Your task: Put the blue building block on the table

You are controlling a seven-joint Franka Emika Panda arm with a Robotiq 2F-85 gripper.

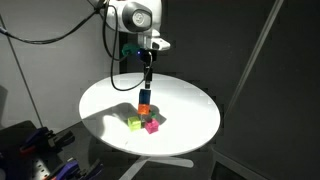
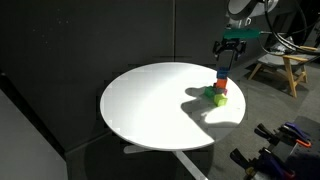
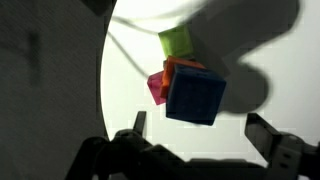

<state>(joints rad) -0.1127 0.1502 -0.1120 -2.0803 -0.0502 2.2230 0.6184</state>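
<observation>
The blue building block [image 3: 195, 95] sits on top of an orange cube [image 3: 180, 66], near one side of the round white table [image 1: 190, 115]. In both exterior views it tops the small stack [image 1: 146, 97] [image 2: 222, 75]. My gripper [image 3: 200, 128] hangs open straight above it, its two dark fingers [image 3: 137, 125] apart on either side and nothing between them. From outside, the gripper [image 1: 147, 78] [image 2: 224, 55] points down just over the stack without touching it.
A yellow-green cube [image 3: 176, 42] [image 1: 134, 122] and a pink cube [image 3: 157, 88] [image 1: 152, 126] lie on the table beside the stack. Dark curtains surround the table. A wooden chair [image 2: 285, 68] stands beyond it, and cables hang by the arm.
</observation>
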